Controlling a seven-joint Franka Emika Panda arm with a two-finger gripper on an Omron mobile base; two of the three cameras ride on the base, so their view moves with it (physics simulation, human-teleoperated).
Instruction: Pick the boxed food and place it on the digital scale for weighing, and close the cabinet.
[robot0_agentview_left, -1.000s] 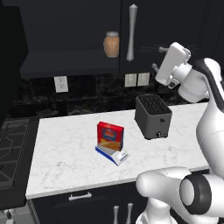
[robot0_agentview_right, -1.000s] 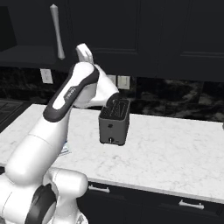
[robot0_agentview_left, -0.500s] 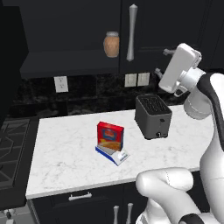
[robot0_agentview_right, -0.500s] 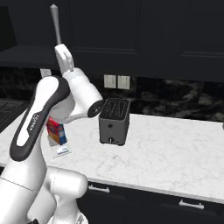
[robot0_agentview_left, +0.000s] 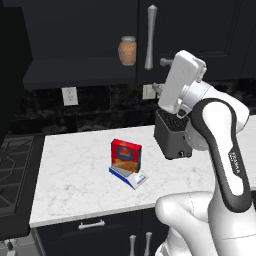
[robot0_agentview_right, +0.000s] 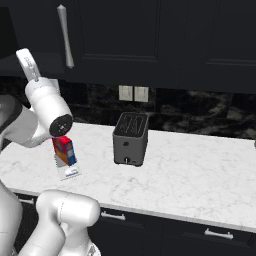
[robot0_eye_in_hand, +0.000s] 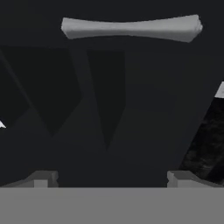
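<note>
Gripper (robot0_eye_in_hand: 109, 181) jaws wide apart, empty, raised near cabinet (robot0_agentview_left: 200, 35) handle (robot0_eye_in_hand: 131, 28). Box (robot0_agentview_left: 126, 156) upright on scale (robot0_agentview_left: 128, 175), mid counter (robot0_agentview_left: 75, 175), left of toaster (robot0_agentview_right: 130, 138). Jar (robot0_agentview_left: 127, 50) in open cabinet bay.

My left base camera sits behind the arm on its left, looking forward and down over the white marble counter (robot0_agentview_left: 75, 170); the white arm rises at lower right. My right base camera looks from behind on the right, arm at lower left, same white marble counter (robot0_agentview_right: 200, 170). Both share the black slotted toaster (robot0_agentview_left: 172, 137) (robot0_agentview_right: 130, 139), the small red cardboard box (robot0_agentview_left: 126, 156) (robot0_agentview_right: 65, 151) standing on the flat white-and-blue scale (robot0_agentview_left: 128, 176) (robot0_agentview_right: 68, 172), and the dark upper cabinet's long silver handle (robot0_agentview_left: 150, 37) (robot0_agentview_right: 65, 36). My hand camera is rolled sideways, close to the dark panelled cabinet door (robot0_eye_in_hand: 109, 109), handle (robot0_eye_in_hand: 131, 28) lying across the top.
</note>
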